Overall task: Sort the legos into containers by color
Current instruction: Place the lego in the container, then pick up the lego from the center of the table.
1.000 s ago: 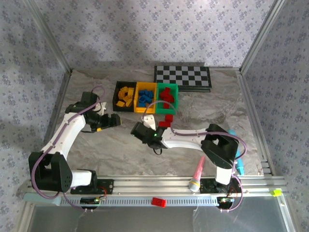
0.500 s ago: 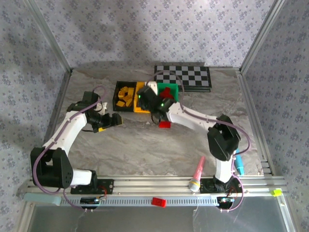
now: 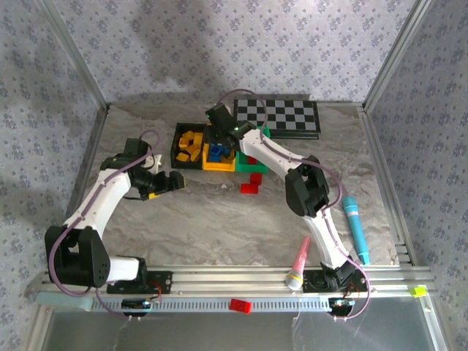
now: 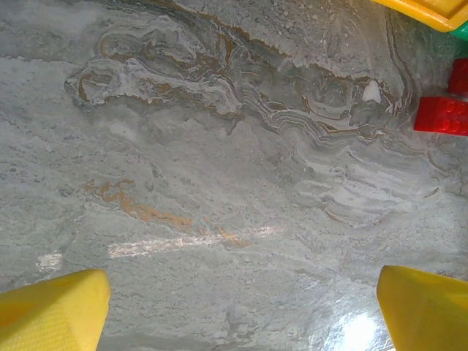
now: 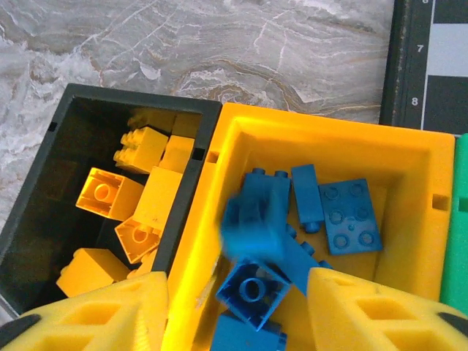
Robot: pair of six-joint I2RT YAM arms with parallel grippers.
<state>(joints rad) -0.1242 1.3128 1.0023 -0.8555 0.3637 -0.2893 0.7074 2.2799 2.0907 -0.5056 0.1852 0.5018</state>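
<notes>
From above: right gripper (image 3: 221, 146) stretched across to the yellow container (image 3: 219, 167), middle of three in a row at the far side of the surface (image 3: 183, 227). Touching it on the left, the black container (image 3: 187, 164) with yellow legos (image 3: 191, 143); on the right, the green container (image 3: 263, 133), largely hidden under the arm. Impossible to read the finger gap from up there.

Through the right wrist camera, plainly: yellow fingers (image 5: 95, 314) parted, nothing clamped between them. Just ahead of the tips, one blurred blue lego (image 5: 252, 223) loose above the other blue legos (image 5: 351, 216) lying in the yellow container. Also clear here, as from above: yellow legos tumbled at angles inside the black one, and the edge of a checkerboard (image 5: 439, 51) beyond the containers.

Back in the top view: two red legos (image 3: 250, 188) on the bare surface just in front of the green container. Near the right arm's base, a pink marker (image 3: 298, 265) and a teal marker (image 3: 355, 228). One more red lego (image 3: 240, 306) down on the front rail. Left gripper (image 3: 172, 181) low over the surface, left of the red pair and apart from the containers.

Through the left wrist camera: yellow fingertips (image 4: 51, 314) wide apart at the bottom corners, only marbled surface between, nothing held. At the right edge, the red pair, with a corner of the yellow container above.
</notes>
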